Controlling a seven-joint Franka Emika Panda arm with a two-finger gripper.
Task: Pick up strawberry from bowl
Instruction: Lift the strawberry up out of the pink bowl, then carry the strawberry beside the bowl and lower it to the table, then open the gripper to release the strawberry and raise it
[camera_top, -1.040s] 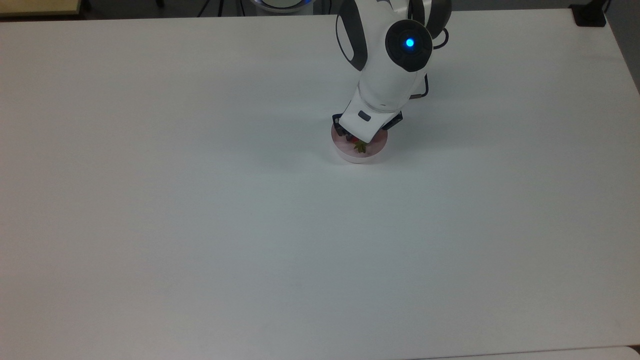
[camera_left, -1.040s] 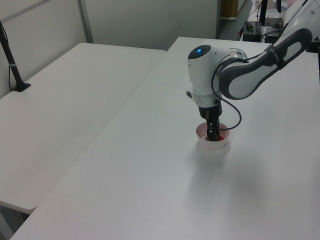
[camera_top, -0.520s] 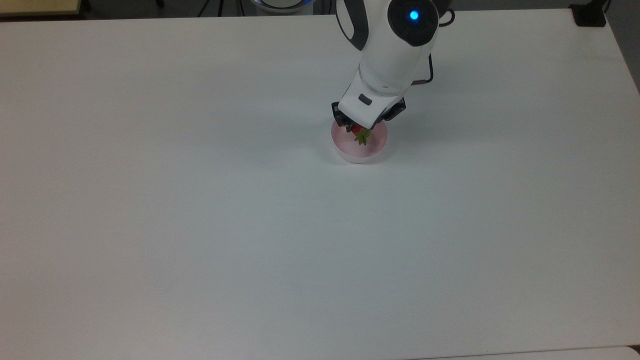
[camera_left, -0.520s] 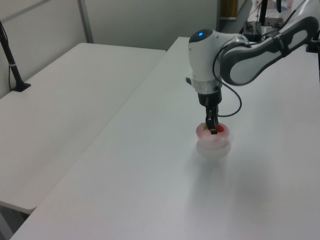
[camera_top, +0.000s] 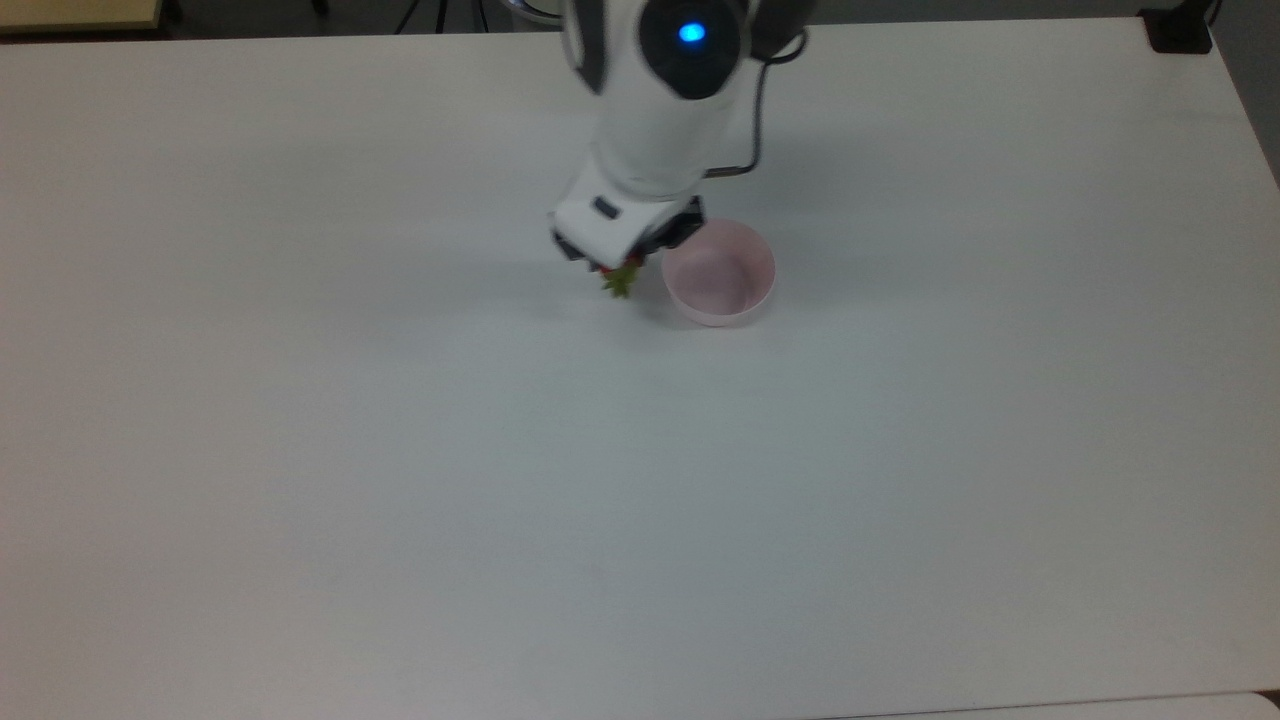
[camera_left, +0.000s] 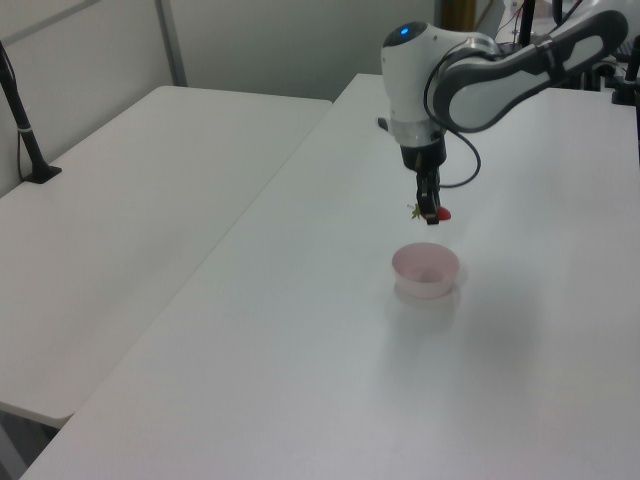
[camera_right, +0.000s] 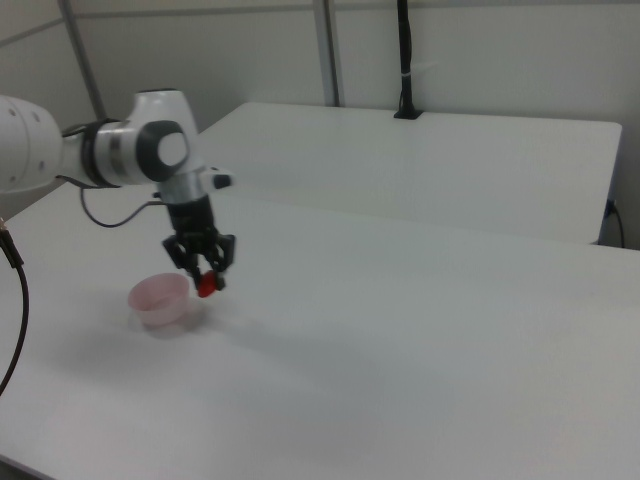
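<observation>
The gripper (camera_right: 205, 276) hangs above the white surface (camera_top: 400, 450), clenched on the strawberry (camera_right: 206, 286), just beside the pink bowl (camera_top: 719, 274) on the top view's left.

— What carries everything here?
— A wide, plain white worktop (camera_top: 400, 480), smooth and matte.

— Anything next to it?
— A second white table (camera_left: 130, 200) stands beside it, at the left view's left, with a narrow seam between the two. In the right view this table (camera_right: 450, 160) lies behind.

— And on that table?
— A black upright post on a small black clamp base (camera_left: 30, 150) at its far edge; in the right view the post (camera_right: 404, 60) rises in front of a pale partition wall (camera_right: 500, 60) with grey metal uprights (camera_right: 325, 50).

— The top view's corners?
— A black block (camera_top: 1180, 30) at the top view's upper right.
</observation>
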